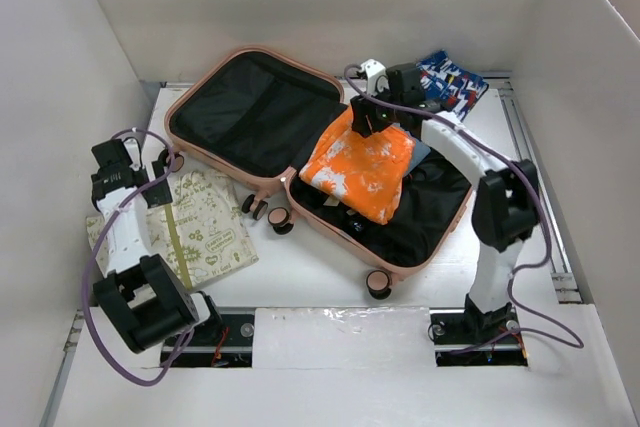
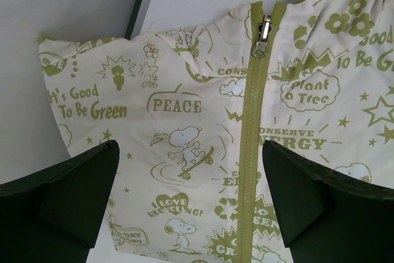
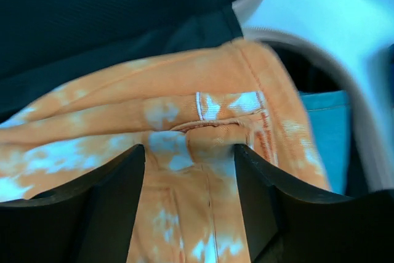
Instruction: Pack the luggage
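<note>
The luggage, a salmon-pink suitcase with black lining, lies wide open in mid-table. A folded orange-and-white tie-dye garment rests in its right half. My right gripper hovers at that garment's far end. In the right wrist view the gripper is open, with a raised fold of the orange cloth lying between its fingers. A cream jacket with green cartoon print lies flat on the table left of the suitcase. My left gripper hangs over it, open wide, straddling the green zip of the jacket.
A blue patterned cloth sits behind the suitcase at the back right. A teal item peeks from under the orange garment. Black lining shows in the rest of the right half. White walls enclose the table.
</note>
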Tool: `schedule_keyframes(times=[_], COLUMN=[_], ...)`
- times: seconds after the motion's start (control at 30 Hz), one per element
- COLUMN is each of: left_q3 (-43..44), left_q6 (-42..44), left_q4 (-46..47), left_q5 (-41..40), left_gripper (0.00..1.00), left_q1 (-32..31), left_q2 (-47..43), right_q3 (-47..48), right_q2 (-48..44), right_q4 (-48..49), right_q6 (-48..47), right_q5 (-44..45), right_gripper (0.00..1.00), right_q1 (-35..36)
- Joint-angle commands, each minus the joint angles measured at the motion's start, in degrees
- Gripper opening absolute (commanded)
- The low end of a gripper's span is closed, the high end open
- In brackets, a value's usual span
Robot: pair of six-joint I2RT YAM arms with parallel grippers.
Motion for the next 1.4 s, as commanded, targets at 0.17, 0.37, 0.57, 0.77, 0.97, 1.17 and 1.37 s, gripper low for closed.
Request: schedule_keyframes(times=[0.17, 0.37, 0.57, 0.77, 0.97, 1.17, 1.37], left_q3=[0.7, 4.3, 10.6, 30.9, 36.9, 44.1, 58.9], left_q6=[1.4, 0.7, 4.2, 7.6, 9.9, 10.3, 5.8], left_q4=[2.3, 2.3, 1.1, -7.9, -6.5, -5.4, -4.6], left_q5=[-1.4, -1.4, -1.3, 2.8, 5.2, 11.5, 17.0], left_gripper=[1.0, 1.0, 1.0, 1.0, 1.0, 1.0, 1.0], left_q1=[0.4, 0.4, -11.2, -23.3, -41.4, -56.8, -60.0], left_q2=[-2.6, -0.6, -1.4, 6.4, 13.5, 28.2, 43.1], right_q3=[1.9, -2.7, -13.8, -12.4, -21.3, -32.6, -34.4], right_q2=[10.6, 11.8, -0.3, -13.4, -15.7, -15.0, -11.7], right_q4=[6.8, 0.8, 8.8, 2.0, 0.4, 9.4, 12.1], right_q6=[8.2, 10.6, 1.3, 5.7, 12.8, 17.6, 21.2], right_q5=[-1.2, 15.0, 4.1, 7.3, -1.9, -14.1, -15.6], right_gripper=[0.57, 0.49, 0.8, 0.9, 0.89, 0.89, 0.89], right_q1=[-1.8, -4.0, -7.1, -11.2, -15.4, -14.8, -13.6])
